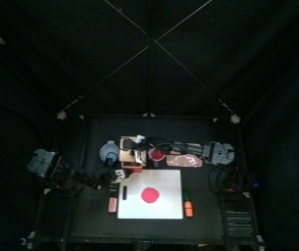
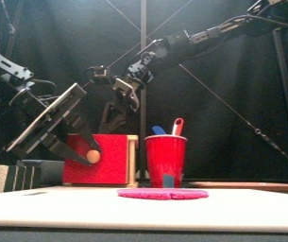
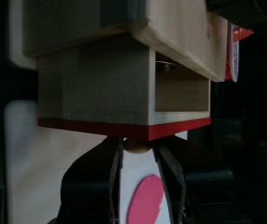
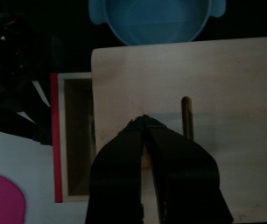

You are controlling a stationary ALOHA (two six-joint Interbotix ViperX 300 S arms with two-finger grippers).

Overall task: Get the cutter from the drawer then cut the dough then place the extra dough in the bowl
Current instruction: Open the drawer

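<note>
The pale wooden box stands behind the white cutting board, which carries a flat red dough disc. The box's drawer is pulled out toward the board; its red front faces my left gripper, which is shut on the drawer knob. The open drawer's inside is dark, and a small round metal piece shows at its upper edge. My right gripper is shut, its tips resting on the box's top beside the slot. The blue-grey bowl sits just left of the box.
A red cup with a blue and a red toy knife stands right of the box. The pink tray lies further right. Small toys lie on the table at both sides of the board.
</note>
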